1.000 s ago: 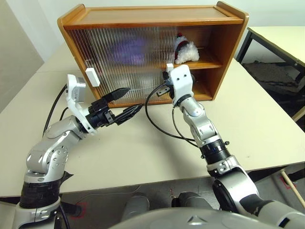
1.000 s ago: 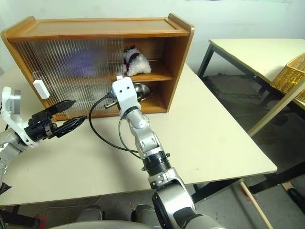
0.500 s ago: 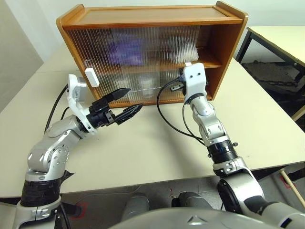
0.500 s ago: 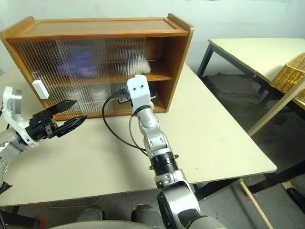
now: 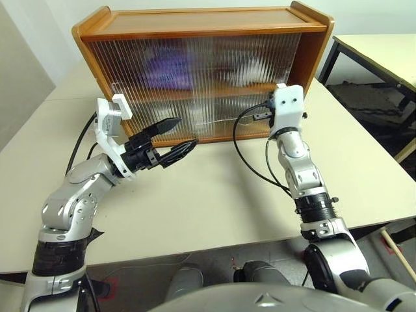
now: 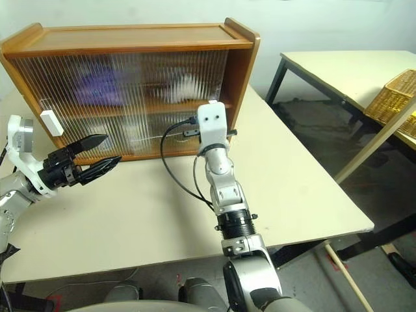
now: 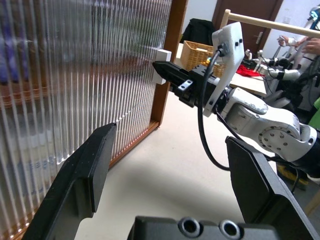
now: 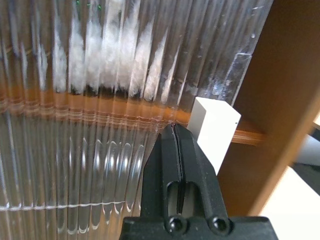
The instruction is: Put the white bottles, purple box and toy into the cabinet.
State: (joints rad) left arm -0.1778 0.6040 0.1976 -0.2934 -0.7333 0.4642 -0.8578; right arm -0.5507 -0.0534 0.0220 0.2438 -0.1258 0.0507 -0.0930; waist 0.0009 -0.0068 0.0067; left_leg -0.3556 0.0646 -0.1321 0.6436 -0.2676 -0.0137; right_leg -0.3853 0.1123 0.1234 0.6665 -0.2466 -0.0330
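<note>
The right-hand sliding door [image 5: 244, 84] of the cabinet [image 5: 195, 23] has been drawn across since a second ago. Then the right half stood open, with the toy plain on the middle shelf; half a second ago a strip of the opening was left; now the ribbed panel reaches almost to the right side wall, at the upper right of centre in the left eye view.

The right gripper [image 8: 176, 145] is closed on nothing, its two fingers pressed flat together. Its tip is set against the white handle [image 8: 214, 131] of that door, just beside the wooden side wall. It has been carried rightward with the door.

The toy [image 5: 246, 68] is made out only as a pale smear behind the ribbing, at upper centre of the left eye view. The purple box [image 5: 170, 68] is a lilac blur behind the left door, upper left of centre. The white bottles cannot be told apart through the panels — only faint pale shapes show on the lower level.

The left gripper [image 5: 170, 139] is held wide open and empty over the table [image 5: 214, 195], at left of centre, in front of the left door; it has not shifted.

With nothing left on the table, the loading is judged finished — the closing of the door appears to be the last step, almost complete.
</note>
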